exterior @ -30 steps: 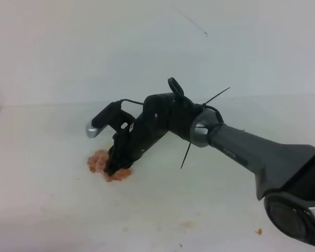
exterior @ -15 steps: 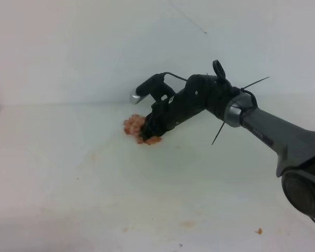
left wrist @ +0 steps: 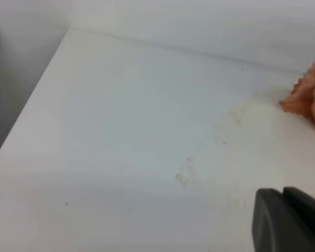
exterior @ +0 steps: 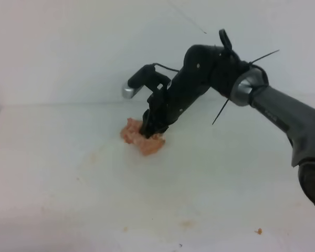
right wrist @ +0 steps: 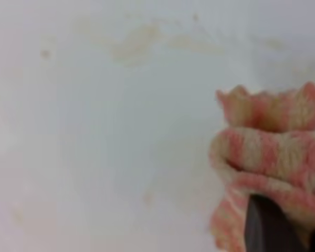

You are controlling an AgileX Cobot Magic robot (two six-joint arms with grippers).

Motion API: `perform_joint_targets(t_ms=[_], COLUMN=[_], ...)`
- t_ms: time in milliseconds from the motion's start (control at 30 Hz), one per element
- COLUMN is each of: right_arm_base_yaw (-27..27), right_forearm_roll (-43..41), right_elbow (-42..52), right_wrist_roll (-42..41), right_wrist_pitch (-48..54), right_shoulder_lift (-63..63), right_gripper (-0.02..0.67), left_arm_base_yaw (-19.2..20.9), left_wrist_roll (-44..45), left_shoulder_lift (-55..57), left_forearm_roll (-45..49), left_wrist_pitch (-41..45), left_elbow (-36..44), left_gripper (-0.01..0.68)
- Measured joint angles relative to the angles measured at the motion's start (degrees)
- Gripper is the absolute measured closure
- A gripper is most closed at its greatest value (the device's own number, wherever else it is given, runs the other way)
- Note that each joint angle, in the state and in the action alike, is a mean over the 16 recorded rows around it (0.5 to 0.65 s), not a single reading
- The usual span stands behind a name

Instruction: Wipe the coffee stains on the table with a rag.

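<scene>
The broad, smooth white table (exterior: 68, 173) fills most of the exterior high view. The long black-and-grey right arm (exterior: 283, 115) slants in from the right edge to the frame's upper middle. Its right gripper (exterior: 149, 128) is clamped on the crumpled pinkish-orange rag (exterior: 142, 139), which hangs above the table just above centre. Faint tan coffee stains (exterior: 186, 224) lie near the bottom edge. Only a dark corner of the left gripper (left wrist: 289, 220) shows, so its jaws cannot be judged.

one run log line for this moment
phase: wiping | right hand: shut on rag, held above table near back | faint coffee stains at front | left hand: state unclear
</scene>
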Motion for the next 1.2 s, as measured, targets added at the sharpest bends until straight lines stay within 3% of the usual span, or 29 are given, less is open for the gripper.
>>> perform_joint_targets(t_ms=[233, 433, 900, 1033, 1200], right_arm_base_yaw=[-1.70, -5.00, -11.02, -11.22, -11.23], right_forearm_roll=[-3.10, -5.25, -1.22, 1.28, 3.82], right_elbow=[4.58, 17.67, 70.03, 78.49, 82.95], right_wrist_roll=[2.15, 3.89, 4.34, 4.36, 4.34], right_wrist_pitch=[4.56, 0.81, -29.21, -35.92, -40.71], right_shoulder_lift=[-9.34, -20.75, -47.33, -49.15, -48.80], right_gripper=[0.540, 0.540, 0.537, 0.514, 0.435], left_arm_base_yaw=[0.00, 0.00, 0.00, 0.00, 0.00], left_wrist_roll=[0.00, 0.00, 0.01, 0.02, 0.02], left_shoulder_lift=[0.19, 0.19, 0.10, 0.10, 0.10], left_forearm_roll=[-0.02, -0.02, -0.04, -0.04, -0.04], left_wrist_pitch=[0.00, -0.06, -0.22, -0.39, -0.45], left_elbow=[0.14, 0.14, 0.42, 0.56, 0.56], left_gripper=[0.675, 0.675, 0.675, 0.675, 0.675])
